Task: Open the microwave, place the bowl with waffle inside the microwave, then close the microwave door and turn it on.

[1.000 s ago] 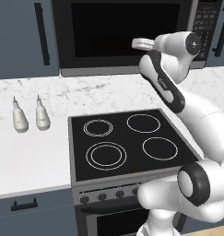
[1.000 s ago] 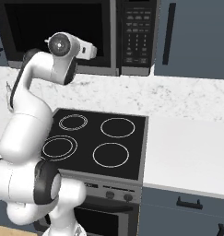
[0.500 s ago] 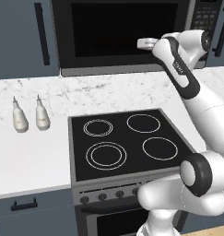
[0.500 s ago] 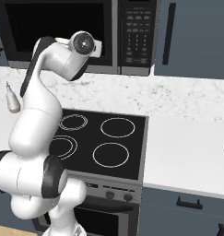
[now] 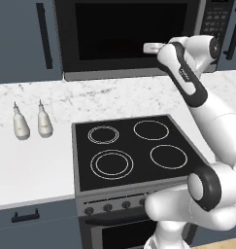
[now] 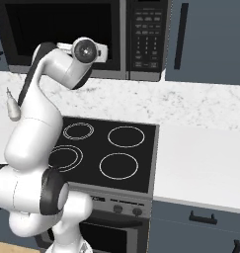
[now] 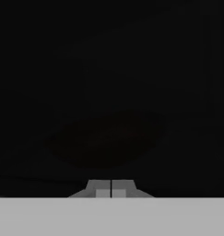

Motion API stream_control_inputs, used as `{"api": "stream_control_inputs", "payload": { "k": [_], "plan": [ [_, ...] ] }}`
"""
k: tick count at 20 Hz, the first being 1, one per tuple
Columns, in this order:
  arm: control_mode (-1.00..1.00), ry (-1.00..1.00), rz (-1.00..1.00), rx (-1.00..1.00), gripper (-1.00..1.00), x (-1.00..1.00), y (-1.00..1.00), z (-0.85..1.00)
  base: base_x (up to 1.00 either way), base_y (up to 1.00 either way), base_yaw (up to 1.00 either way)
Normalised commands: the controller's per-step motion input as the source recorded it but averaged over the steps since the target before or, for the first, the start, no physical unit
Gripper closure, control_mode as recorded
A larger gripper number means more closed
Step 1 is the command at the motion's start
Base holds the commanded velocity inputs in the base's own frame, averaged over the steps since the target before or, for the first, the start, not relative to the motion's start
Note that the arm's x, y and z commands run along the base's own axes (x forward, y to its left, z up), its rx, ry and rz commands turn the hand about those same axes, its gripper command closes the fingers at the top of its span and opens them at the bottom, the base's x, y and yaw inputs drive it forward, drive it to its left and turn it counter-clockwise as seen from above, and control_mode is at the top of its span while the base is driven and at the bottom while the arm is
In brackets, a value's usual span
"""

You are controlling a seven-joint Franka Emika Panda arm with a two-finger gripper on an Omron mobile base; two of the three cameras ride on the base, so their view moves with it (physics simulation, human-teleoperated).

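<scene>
End effector (image 7: 111, 190), fingers pressed together and gripping nothing, is hovering upper right in the left base view, against the shut microwave door (image 5: 129, 34). Judging by this, sliding rightward to the keypad strip (image 5: 215, 14) and pressing squarely is finishing best.

Marble counter (image 5: 37, 165) w/ two bottles (image 5: 31, 122)
</scene>
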Motion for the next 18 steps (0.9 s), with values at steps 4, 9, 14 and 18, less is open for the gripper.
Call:
{"api": "stream_control_inputs", "payload": {
  "k": [4, 9, 14, 18],
  "plan": [
    [-1.0, 0.01, -0.11, 0.03, 1.0, -0.49, -0.06, 0.21, 0.0, 0.0, 0.0],
    [-1.0, 0.02, -0.14, 0.05, 1.0, -1.0, -0.28, 0.16, 0.0, 0.0, 0.0],
    [-1.0, 0.0, -0.24, 0.16, 1.0, -0.96, -0.49, 0.03, 0.0, 0.0, 0.0],
    [-1.0, 0.0, -0.16, 0.17, 1.0, -0.76, -0.45, 0.0, 0.0, 0.0, 0.0]
  ]
}}
